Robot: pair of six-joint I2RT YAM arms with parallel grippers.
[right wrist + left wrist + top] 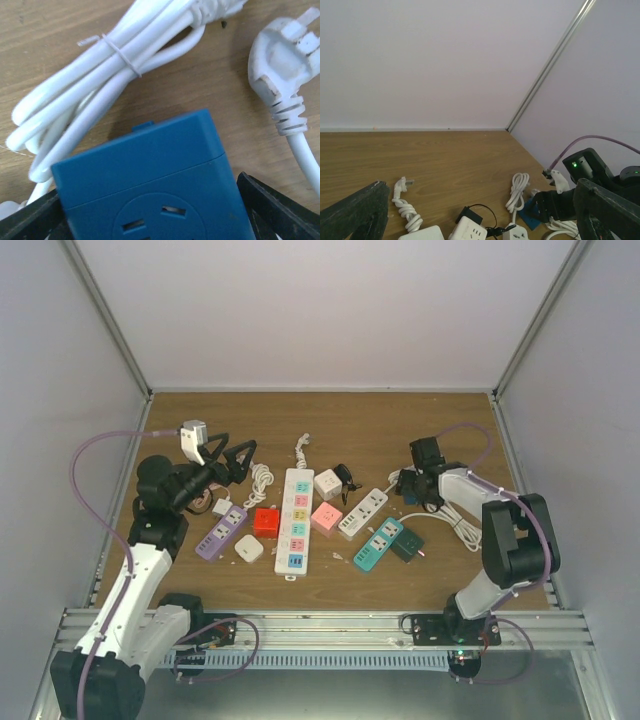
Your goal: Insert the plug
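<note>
The plug lies on the surface at the upper right of the right wrist view. It is probably light, rigid and smooth, so pinch its flat body. The right gripper is spread astride the socket. The left gripper is spread and empty.

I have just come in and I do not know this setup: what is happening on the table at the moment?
Two arms work over a wooden table strewn with power strips. The right gripper is low, its fingers either side of a blue socket block; whether it grips is unclear. A white plug and a tied white cable lie beside the block. The left gripper hangs open above the table, holding nothing.
</note>
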